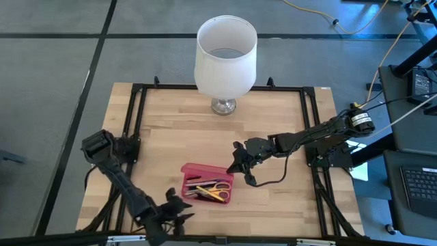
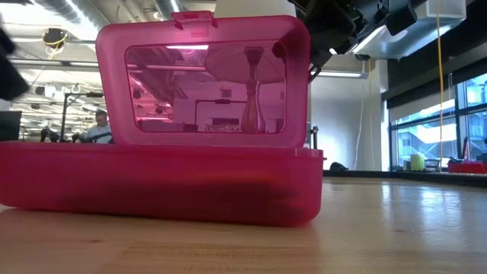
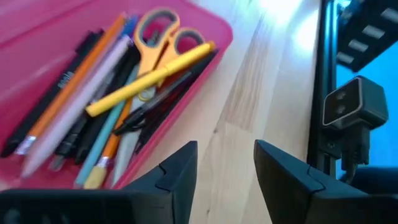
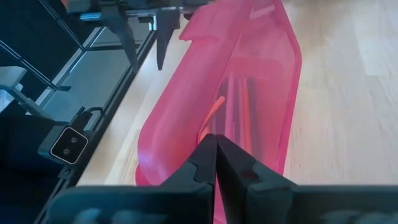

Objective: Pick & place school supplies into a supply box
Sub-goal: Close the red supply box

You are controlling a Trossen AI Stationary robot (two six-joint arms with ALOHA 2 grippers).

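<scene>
The high view and the left wrist view show scissors (image 3: 163, 38) inside the supply box (image 3: 211, 28).

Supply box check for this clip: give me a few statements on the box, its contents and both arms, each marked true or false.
1. The supply box stands with its lid raised. True.
2. The yellow-handled scissors lie on the bare table beside the box. False: they lie inside the box among the pens.
3. The left gripper has its jaws open and holds nothing. True.
4. The right gripper has its jaws spread wide. False: they are shut, close behind the lid.
5. The white lampshade stands at the table's near edge. False: it stands at the far edge.
</scene>
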